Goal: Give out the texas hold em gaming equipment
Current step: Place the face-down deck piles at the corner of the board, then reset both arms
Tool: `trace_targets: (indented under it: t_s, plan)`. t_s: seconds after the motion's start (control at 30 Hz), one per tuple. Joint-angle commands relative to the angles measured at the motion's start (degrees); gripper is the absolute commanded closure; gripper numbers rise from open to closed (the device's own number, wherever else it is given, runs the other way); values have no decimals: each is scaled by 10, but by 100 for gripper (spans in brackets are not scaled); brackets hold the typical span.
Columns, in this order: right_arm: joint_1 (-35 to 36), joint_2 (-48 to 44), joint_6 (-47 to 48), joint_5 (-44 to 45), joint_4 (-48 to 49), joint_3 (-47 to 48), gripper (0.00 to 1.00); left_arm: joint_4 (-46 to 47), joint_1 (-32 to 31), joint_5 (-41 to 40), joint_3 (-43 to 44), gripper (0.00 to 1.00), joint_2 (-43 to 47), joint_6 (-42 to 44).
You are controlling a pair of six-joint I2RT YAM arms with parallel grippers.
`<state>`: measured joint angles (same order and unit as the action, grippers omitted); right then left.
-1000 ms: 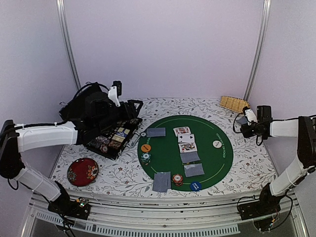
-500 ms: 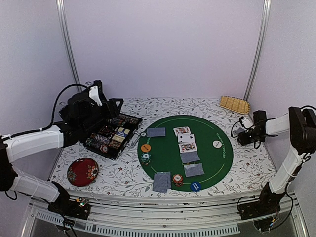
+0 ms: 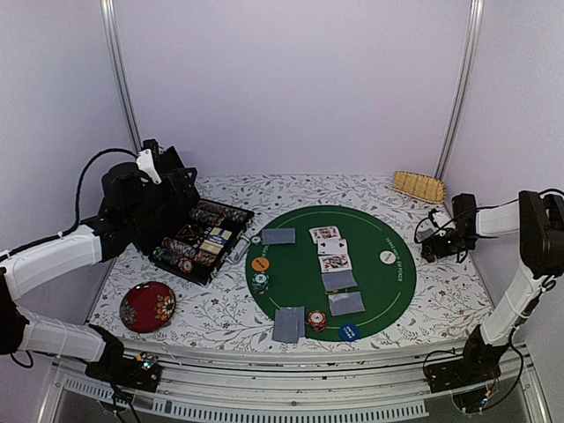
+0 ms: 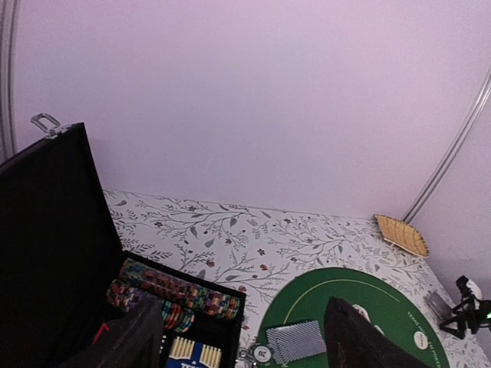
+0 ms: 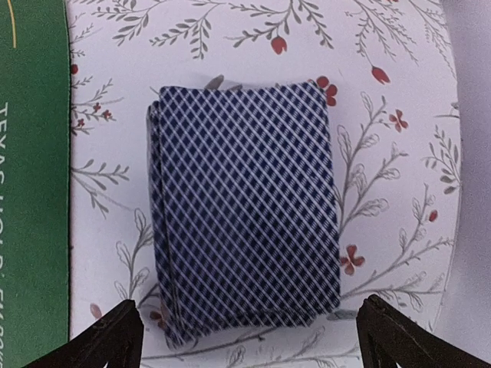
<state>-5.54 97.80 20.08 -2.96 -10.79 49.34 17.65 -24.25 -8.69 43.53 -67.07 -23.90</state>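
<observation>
Playing cards lie on the round green mat (image 3: pixel 388 291): face-down ones (image 3: pixel 288 324) with grey-blue backs and three face-up (image 3: pixel 332 248). A red chip stack (image 3: pixel 317 320), a green chip stack (image 3: pixel 259 281), and orange (image 3: pixel 260 263), white (image 3: pixel 388 257) and blue (image 3: pixel 349 332) discs sit there too. A face-down deck (image 5: pixel 245 207) lies on the floral cloth just off the mat's right edge. My right gripper (image 5: pixel 253 345) (image 3: pixel 434 242) stands open just above it, fingers clear on either side. My left gripper (image 4: pixel 245 337) (image 3: pixel 181 185) hangs open and empty above the chip case.
An open black case (image 3: pixel 198 242) with rows of chips sits left of the mat, its lid (image 4: pixel 46 245) upright. A dark red floral dish (image 3: pixel 147 307) lies front left. A tan woven piece (image 3: pixel 419 185) rests at the back right corner.
My left arm has drawn back and to the left, away from over the case. My right gripper has sunk toward the cloth at the mat's right edge and its jaws have spread wide.
</observation>
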Motion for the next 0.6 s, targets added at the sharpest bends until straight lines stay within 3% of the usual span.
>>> trace_targets:
  t_s: [0.0,0.1,0.17,0.27,0.33,0.4,0.57]
  plan:
    - [9,-75,7,37,-58,27,1,-10,35,-20,-10,21,14,26]
    - [21,-141,5,30,-49,52,1,4,60,-68,-20,4,11,65]
    - [25,-198,-8,-23,-5,50,1,25,79,-121,-34,2,7,93]
    - [25,-303,-61,-137,162,-39,1,94,106,-194,-78,2,3,141]
    - [25,-361,-106,-158,327,-132,1,164,122,-236,-119,2,-4,176]
    - [24,-386,-152,-162,481,-206,1,273,134,-257,-168,2,-24,215]
    - [24,-329,-182,-76,648,-311,1,449,144,-257,-243,2,-113,274]
